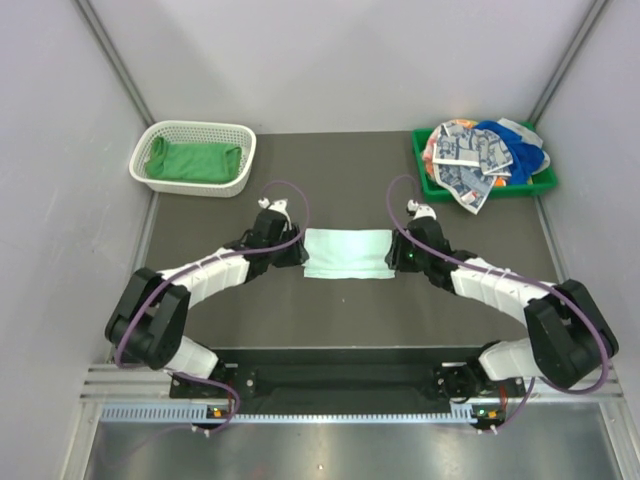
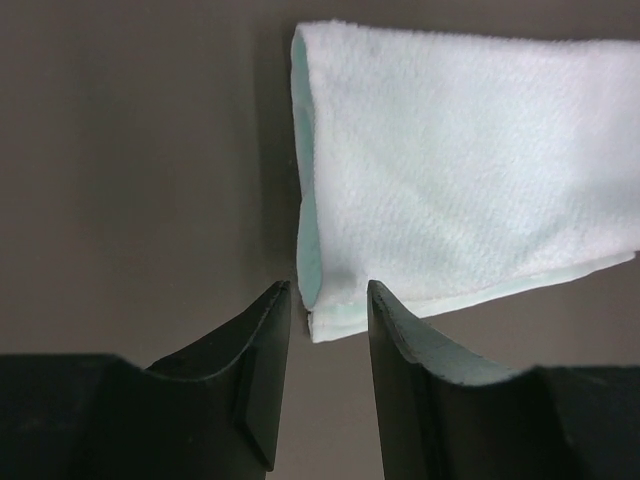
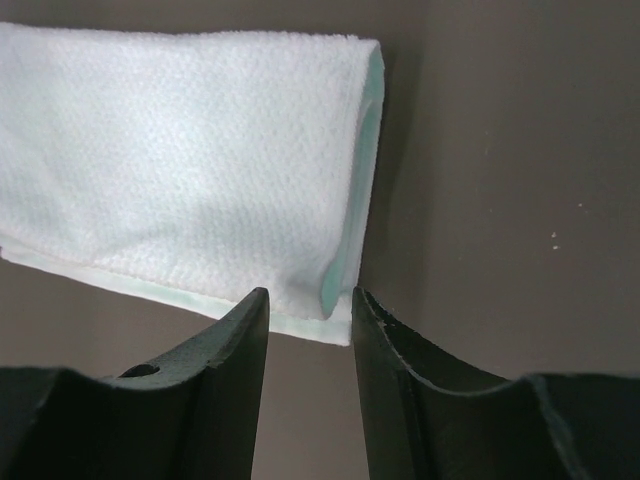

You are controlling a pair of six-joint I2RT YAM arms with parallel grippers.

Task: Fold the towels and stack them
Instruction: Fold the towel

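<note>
Pale mint towel, folded into a flat rectangle with a nubby terry weave, lies mid-worktop. Left end effector and right end effector are both part-open, each straddling a towel corner, clamping nothing.

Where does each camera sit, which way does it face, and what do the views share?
Top external: above and behind the bases, looking down on the table; both arms show, left gripper and right gripper flanking the pale mint towel.
Left wrist: on the left wrist, facing the towel's left end; own parted fingers.
Right wrist: on the right wrist, facing the towel's right end; own parted fingers.
Shared: all show the towel.
</note>
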